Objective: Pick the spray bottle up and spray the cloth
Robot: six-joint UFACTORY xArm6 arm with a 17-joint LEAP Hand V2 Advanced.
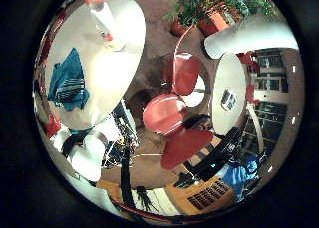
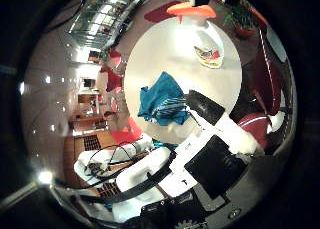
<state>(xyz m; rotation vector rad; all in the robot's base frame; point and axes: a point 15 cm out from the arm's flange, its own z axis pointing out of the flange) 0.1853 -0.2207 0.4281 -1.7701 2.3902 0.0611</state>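
A white spray bottle [image 2: 206, 44] with an orange trigger head stands upright on the round white table [image 2: 165, 54], and shows in the little finger side view too. A crumpled teal cloth [image 2: 159, 101] with striped edging lies on the same table, a short way from the bottle and nearer the rim. My right hand [image 2: 215, 154] hovers above the table, apart from both. One finger with a black tip [image 2: 205, 107] reaches out straight toward the cloth, and another white finger [image 1: 249, 38] is stretched out too. The hand is open and holds nothing.
Red chairs [image 1: 172, 116] stand on the floor beside the table. A second round white table [image 1: 229, 96] with a small object on it lies beyond them. Potted plants [image 1: 214, 9] stand on the floor behind the chairs. The white arm base [image 2: 125, 169] is by the table's edge.
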